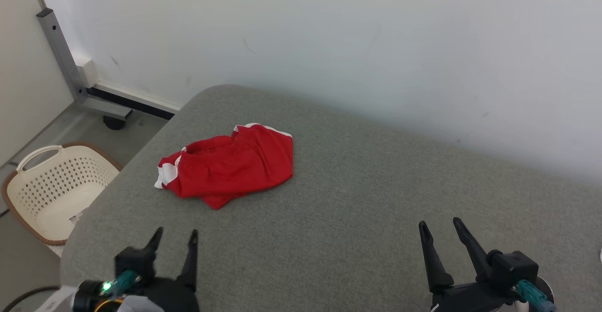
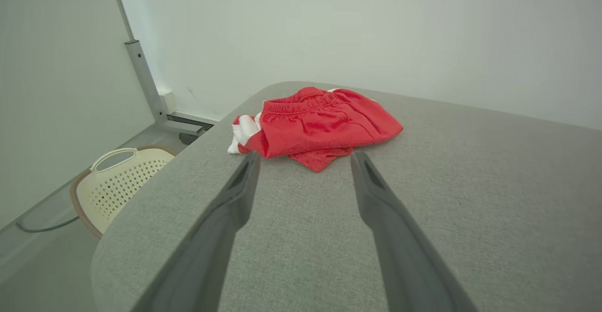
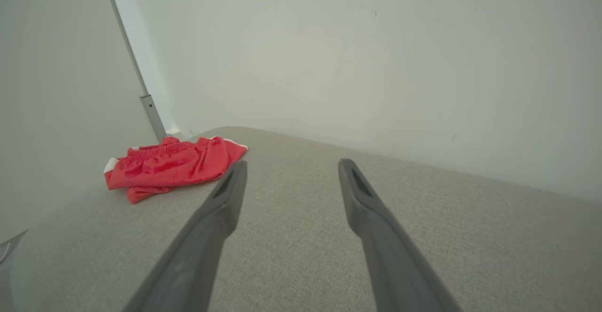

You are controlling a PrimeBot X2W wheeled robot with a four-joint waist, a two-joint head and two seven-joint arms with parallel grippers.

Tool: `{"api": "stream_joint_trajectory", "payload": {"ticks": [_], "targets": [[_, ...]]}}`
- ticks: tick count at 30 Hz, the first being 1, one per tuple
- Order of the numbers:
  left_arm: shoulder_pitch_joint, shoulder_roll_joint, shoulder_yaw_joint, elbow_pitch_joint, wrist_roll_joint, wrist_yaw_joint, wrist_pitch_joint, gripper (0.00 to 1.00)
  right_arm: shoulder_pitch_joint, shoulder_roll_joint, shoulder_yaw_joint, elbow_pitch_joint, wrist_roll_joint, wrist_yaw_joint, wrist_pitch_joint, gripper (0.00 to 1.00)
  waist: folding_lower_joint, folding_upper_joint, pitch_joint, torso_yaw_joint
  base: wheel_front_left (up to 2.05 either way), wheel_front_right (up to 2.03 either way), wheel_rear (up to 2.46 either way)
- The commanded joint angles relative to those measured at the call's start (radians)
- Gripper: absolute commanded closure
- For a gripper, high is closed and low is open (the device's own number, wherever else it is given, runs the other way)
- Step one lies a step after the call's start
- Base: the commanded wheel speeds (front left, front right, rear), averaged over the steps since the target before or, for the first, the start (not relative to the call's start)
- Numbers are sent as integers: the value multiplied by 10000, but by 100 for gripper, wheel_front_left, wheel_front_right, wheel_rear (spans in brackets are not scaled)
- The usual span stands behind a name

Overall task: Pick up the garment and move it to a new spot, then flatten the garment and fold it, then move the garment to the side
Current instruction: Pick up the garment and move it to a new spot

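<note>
A white painted wall (image 1: 329, 34) is running behind a grey woven-fabric padded surface (image 1: 376, 218) with a rounded far-left corner. Down on the floor to the left of it, a cream perforated plastic laundry basket with a brown rim (image 1: 56, 185) is sitting. A small pale tag (image 1: 75, 217) is lying inside the basket, its print too small to read. Beyond the basket, a grey metal post (image 1: 59, 44) is rising from a low base with a black caster wheel (image 1: 113, 123). A dark cable (image 1: 26, 297) is curling over the floor at the lower left. Bare grey fabric is stretching between both grippers and the garment.

The red fabric garment with white trim (image 1: 230, 166) is lying crumpled on the far-left part of the surface, near the rounded corner. It is looking like a pair of sports shorts. In the left wrist view a gathered elastic waistband is showing along its top (image 2: 320, 124). White trim is bunching at its left end and edging its far hem, and a red flap is sticking out from under its near edge.

The left gripper (image 1: 176, 231) is hanging over the near-left part of the surface, its two dark fingers spread apart and holding nothing, pointing towards the garment. A green light (image 1: 107, 286) is glowing on its wrist. The right gripper (image 1: 439, 221) is hanging over the near-right part, well apart from the garment (image 3: 174, 166), its fingers likewise parted and empty.
</note>
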State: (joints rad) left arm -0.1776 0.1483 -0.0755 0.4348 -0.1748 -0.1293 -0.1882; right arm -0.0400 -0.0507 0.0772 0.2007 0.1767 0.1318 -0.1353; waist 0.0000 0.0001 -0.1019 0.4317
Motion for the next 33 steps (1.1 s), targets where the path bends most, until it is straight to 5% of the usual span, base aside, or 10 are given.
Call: {"api": "stream_joint_trajectory", "payload": {"ticks": [1, 8, 18, 26, 33], "targets": [[-570, 0, -508, 412, -237, -11, 525, 0, 111, 4, 16, -116, -80, -25, 70, 0, 0, -1, 189, -184, 0, 0, 0], [-3155, 440, -1469, 2751, -1004, 5, 3100, 0, 319, -1, 452, -1018, -533, -25, 781, 0, 0, -1, 1002, -727, 0, 0, 0], [-5929, 965, -2454, 4695, -1528, 4, 4653, 0, -343, -172, 1388, -2814, -1309, -25, 2089, 0, 0, -1, 3226, -1840, 0, 0, 0], [-6893, 1438, -2746, 5543, -2096, 4, 4875, 0, -567, -369, 1577, -3426, -1390, -25, 2425, 0, 0, -1, 4140, -2446, 0, 0, 0], [-7368, 1735, -2772, 6590, -1891, 479, 4311, 0, -613, -339, 1643, -3441, -1346, -25, 2392, 0, 0, -1, 4356, -2971, 0, 0, 0]]}}
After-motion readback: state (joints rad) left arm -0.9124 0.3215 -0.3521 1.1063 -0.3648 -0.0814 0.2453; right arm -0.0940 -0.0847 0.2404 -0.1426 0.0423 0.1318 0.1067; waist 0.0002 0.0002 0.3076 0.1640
